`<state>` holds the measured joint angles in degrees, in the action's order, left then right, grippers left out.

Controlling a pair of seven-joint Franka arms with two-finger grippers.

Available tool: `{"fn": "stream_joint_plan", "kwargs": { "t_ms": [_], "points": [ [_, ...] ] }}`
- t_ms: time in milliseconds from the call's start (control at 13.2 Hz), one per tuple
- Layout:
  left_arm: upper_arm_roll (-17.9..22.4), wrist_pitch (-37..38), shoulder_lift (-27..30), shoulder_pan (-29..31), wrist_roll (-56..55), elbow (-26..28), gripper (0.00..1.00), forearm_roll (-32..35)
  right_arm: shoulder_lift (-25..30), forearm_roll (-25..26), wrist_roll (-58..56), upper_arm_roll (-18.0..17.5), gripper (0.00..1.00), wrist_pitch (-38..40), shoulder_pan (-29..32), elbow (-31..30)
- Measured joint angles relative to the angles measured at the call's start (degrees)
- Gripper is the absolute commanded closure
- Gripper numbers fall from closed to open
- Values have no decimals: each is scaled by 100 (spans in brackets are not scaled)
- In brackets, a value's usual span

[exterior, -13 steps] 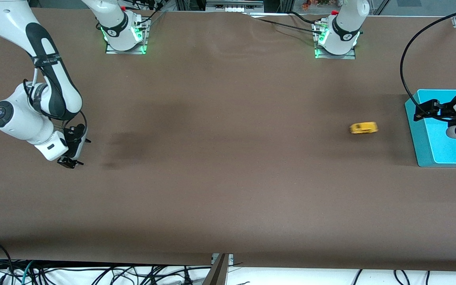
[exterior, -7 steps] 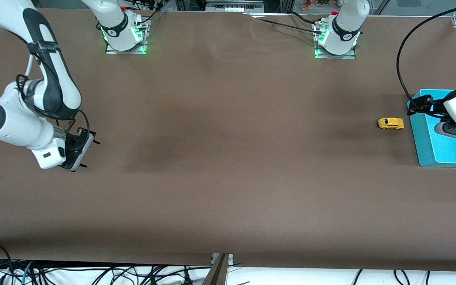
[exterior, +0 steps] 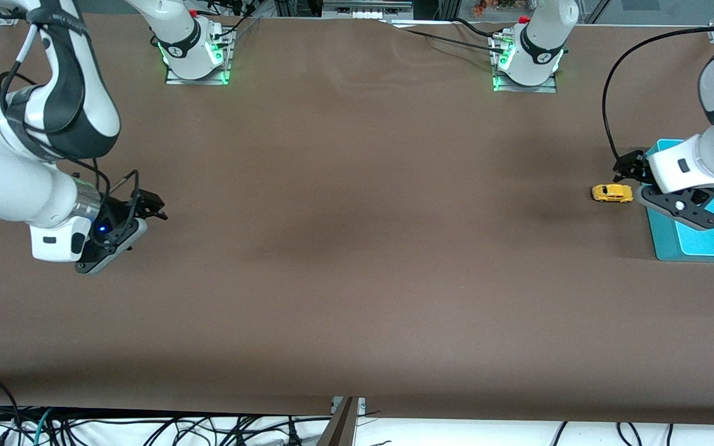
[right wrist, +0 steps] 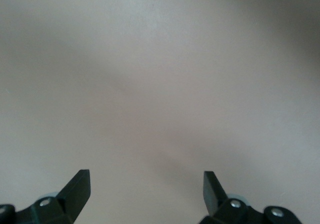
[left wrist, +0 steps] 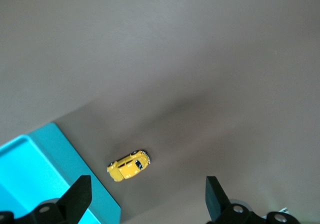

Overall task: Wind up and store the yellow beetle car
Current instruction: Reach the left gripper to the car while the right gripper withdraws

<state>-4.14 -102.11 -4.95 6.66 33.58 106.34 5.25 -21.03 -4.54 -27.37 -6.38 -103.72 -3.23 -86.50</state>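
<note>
The right gripper (exterior: 154, 207) hangs over bare table (exterior: 357, 248) at the right arm's end, fingers spread and holding nothing. The yellow car (exterior: 612, 193) sits on its wheels on the table just beside the blue tray (exterior: 667, 248) (not in it). The left gripper (exterior: 626, 166) hovers over the car, fingers spread wide.

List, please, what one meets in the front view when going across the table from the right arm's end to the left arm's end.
right gripper, open over bare table → yellow beetle car on the table → left gripper, open, over the table next to the car → turquoise bin
</note>
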Motion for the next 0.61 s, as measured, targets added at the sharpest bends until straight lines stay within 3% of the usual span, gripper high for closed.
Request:
{"fn": "stream_joint_plan", "kwargs": {
  "t_ms": [303,606],
  "points": [
    [8,-661,124,153,1679,919,0,9,119,21,1473,-12,0,165,-282,140],
    [12,-1961,119,533,3496,2096,0,33,369,205,1627,77,0,797,-274,431]
  ]
}}
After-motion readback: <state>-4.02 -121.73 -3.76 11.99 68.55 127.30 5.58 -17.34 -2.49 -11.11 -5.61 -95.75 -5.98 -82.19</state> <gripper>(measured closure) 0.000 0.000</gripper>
